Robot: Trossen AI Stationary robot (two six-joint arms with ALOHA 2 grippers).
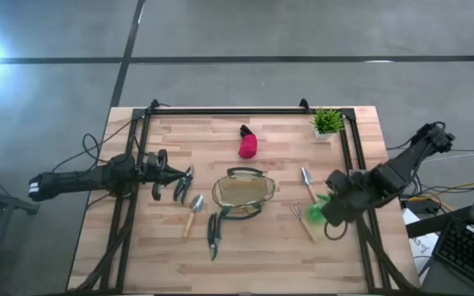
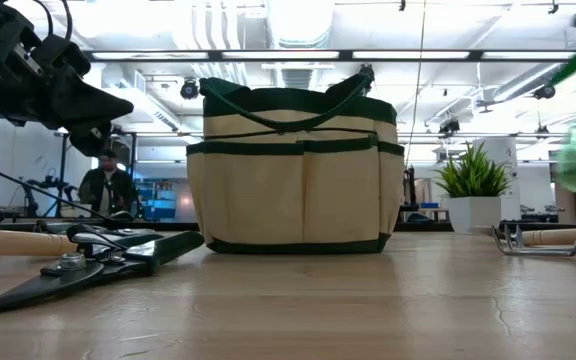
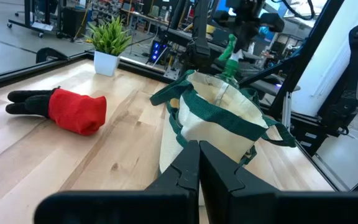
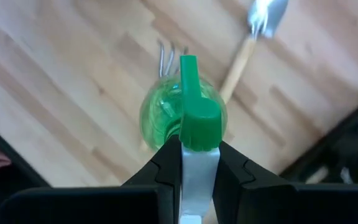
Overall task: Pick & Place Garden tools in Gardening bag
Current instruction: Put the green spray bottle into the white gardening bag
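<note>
Grip was on the neck: right gripper (image 4: 199,163) had its fingers clamped round the translucent green plastic spray bottle (image 4: 180,112) just under the trigger head, lifted off the desk near its right edge, w/ a wood-handled rake (image 1: 301,220) below. Prob light but slick, so the neck's the safest hold imo. Olive-tan fabric gardening bag (image 1: 243,194) sat mid-desk. Left gripper (image 3: 199,171) hovered left of it, fingers pressed together, empty.
</note>
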